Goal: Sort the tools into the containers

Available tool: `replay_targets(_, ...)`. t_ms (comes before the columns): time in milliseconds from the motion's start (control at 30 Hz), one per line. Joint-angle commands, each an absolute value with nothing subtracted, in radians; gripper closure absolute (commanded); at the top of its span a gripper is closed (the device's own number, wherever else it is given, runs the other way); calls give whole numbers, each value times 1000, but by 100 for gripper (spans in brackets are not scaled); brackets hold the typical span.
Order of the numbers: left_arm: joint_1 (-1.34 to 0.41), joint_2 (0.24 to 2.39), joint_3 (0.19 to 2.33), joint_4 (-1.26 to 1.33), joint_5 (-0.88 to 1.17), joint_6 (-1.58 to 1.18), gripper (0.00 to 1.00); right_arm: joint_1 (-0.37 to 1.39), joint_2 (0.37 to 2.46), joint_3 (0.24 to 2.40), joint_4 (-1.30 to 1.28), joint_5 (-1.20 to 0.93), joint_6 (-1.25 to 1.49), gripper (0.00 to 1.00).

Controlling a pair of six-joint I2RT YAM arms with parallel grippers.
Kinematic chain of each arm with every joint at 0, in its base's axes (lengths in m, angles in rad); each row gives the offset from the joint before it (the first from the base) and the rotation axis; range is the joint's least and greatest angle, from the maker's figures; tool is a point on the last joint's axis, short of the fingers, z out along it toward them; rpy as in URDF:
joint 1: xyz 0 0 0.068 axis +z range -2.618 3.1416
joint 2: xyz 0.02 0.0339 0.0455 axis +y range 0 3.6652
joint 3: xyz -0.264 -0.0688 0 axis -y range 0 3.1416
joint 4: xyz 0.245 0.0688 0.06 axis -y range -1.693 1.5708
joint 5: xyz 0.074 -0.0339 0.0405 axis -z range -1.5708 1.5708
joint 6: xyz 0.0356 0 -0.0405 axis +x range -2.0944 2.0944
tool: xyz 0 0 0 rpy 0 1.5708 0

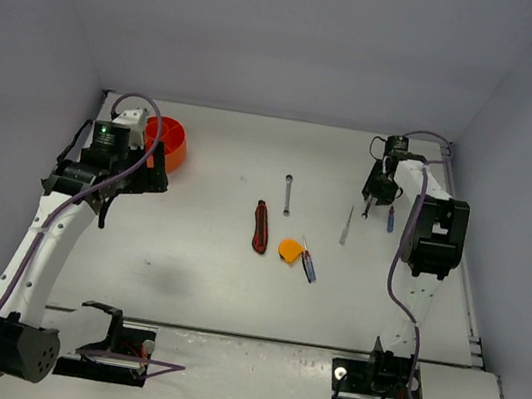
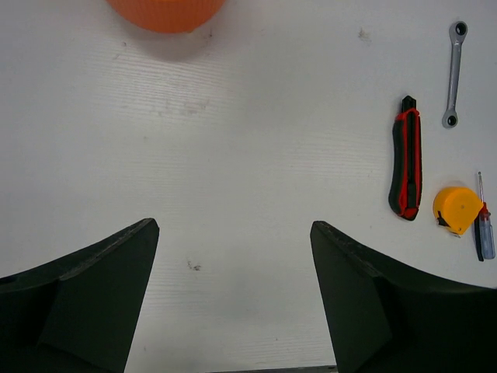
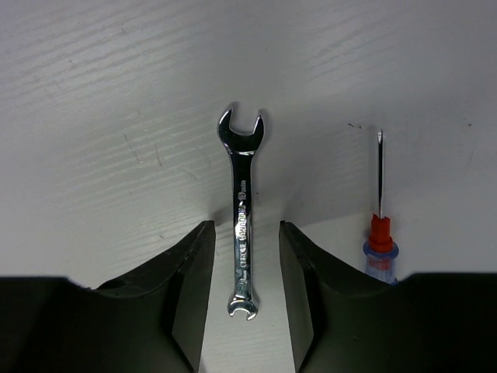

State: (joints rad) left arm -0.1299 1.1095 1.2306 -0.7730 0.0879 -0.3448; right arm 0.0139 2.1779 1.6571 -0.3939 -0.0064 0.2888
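— While the right jaws straddle it, is the wrench (image 3: 241, 210) gripped?
— No: narrow gap, wrench flat on the desk (image 3: 116, 116), untouched, beside a screwdriver (image 3: 380, 233). Left jaws gape wide near the tub (image 1: 176, 153).

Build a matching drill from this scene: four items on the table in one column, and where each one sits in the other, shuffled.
Items
1. open-end wrench
2. tape measure
3. orange-red tub
4. red-black handled tool

Places
A. farthest left of the four in the top view
B. right beside a blue-handled screwdriver
C. flat between the open jaws of the right gripper
D. just left of the tape measure in the top view, not touching it

Pairs: 1-C, 2-B, 3-A, 4-D
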Motion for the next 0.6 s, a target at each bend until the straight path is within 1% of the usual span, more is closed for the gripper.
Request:
replay_targets(0,-136,1095,1224,-754,92,-331,23,15,2191,1722,-413,-33,293,67)
replay_targets(100,-138,1092,1224,-753,92,-326,23,16,2205,1732,-422,-19,293,73)
replay_targets(267,-142,1100,1223,-752,93,-316,23,18,2212,1720,-436,13,301,79)
replay_targets(367,-145,1109,1223,-751,91,-313,23,26,2206,1701,-449,59,302,80)
replay_targets(567,-149,1136,1247,-751,97,-312,23,37,2205,1680,-487,71,285,81)
